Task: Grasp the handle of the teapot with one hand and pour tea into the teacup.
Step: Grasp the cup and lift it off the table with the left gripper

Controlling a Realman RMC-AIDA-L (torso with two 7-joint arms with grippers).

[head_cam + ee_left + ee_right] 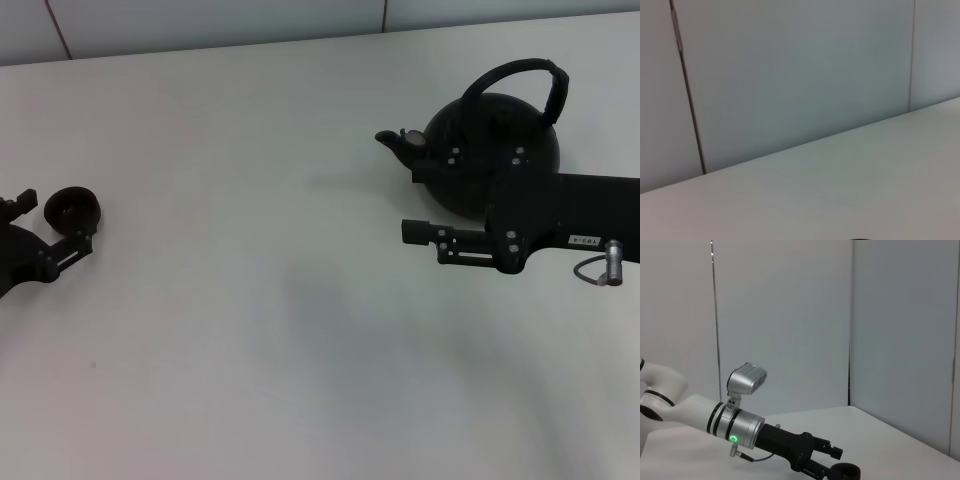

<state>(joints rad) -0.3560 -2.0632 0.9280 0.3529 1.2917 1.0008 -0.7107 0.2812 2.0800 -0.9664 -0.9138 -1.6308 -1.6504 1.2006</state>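
The round black teapot (470,130) stands at the far right of the white table (250,300), its stubby spout (392,140) pointing left. Its arched handle (520,72) rises free, with nothing holding it. My right gripper (412,200) reaches in from the right, overlapping the pot's near side below the handle. It is open, one finger (422,232) showing just in front of the pot. The small dark teacup (72,208) sits at the far left, just beyond the spread fingers of my open left gripper (50,222). The right wrist view also shows the left gripper (827,462) beside the teacup (846,472).
Grey wall panels (790,315) run behind the table's far edge. The left wrist view holds only bare tabletop (840,190) and wall. A cable loop (592,268) hangs off my right wrist.
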